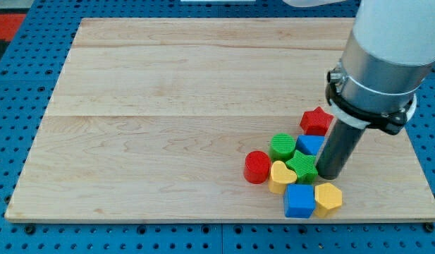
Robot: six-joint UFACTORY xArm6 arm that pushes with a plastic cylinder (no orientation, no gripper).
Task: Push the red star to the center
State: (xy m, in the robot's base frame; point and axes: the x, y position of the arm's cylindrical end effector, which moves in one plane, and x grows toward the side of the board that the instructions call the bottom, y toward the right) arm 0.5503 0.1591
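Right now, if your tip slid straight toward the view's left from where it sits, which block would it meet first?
Most likely the green star: my tip sits just to its right, looking nearly in contact. Beyond it lie the yellow heart and red cylinder. The red star lies further up, off that line.

My tip (328, 175) sits at the cluster's right edge, below the red star (316, 121) topping it
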